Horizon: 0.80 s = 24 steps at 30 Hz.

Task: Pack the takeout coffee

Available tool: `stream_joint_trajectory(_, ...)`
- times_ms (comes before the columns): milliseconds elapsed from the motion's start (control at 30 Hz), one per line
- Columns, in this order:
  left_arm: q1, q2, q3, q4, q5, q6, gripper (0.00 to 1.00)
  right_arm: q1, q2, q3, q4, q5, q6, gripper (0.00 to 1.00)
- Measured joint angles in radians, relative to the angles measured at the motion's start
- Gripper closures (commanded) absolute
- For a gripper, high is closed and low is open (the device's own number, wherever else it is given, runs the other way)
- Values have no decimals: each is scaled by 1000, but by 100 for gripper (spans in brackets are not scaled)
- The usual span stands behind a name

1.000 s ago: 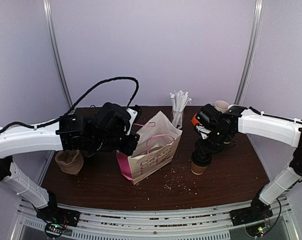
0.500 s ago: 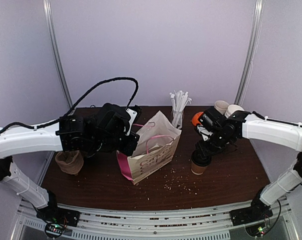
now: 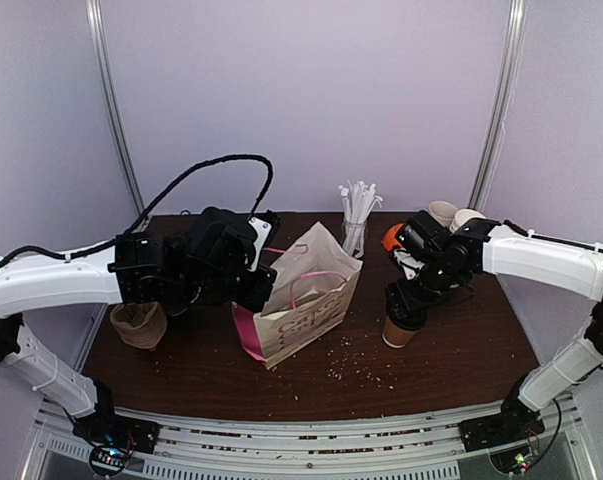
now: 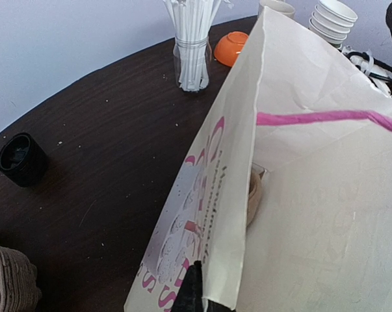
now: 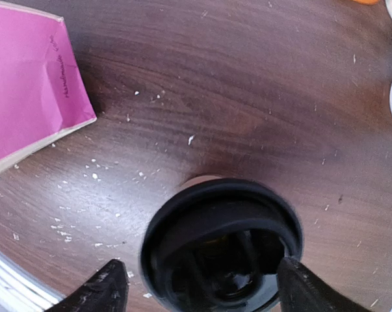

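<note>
Brown paper cup, black dome lid: right of the pink-handled white paper bag, outside it.
Right gripper: spread wide astride the lid.
Left gripper: clenched on the bag's rim.
Clear jar behind the bag: white straws.

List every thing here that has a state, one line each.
small brown paper cup with black dome lid, upright, lidded, not gripped
white paper bag with pink handles, standing, mouth open
left gripper, shut on the bag's rim
right gripper, open, fingers straddling the cup's lid
clear glass jar of white straws, upright
</note>
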Motion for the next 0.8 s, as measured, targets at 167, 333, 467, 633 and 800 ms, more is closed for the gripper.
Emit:
stream_joint_trajectory(167,0,-3,-3,0,0,-1,100,-1,6,93,-87,-5,23,0)
stream_joint_trajectory(333,0,-12,-8,-1,0,-2,100,-1,6,143,-100,-4,34,0)
stream_joint_trajectory(467,0,-13,-10,0,0,-1,100,-1,6,135,-117,-4,39,0)
stream_joint_trajectory(633,0,-16,-16,4,0,-1,100,-8,9,92,-117,-16,39,0)
stream_joint_trajectory(800,0,-29,-27,8,1,-1,100,-23,37,65,-109,-45,35,0)
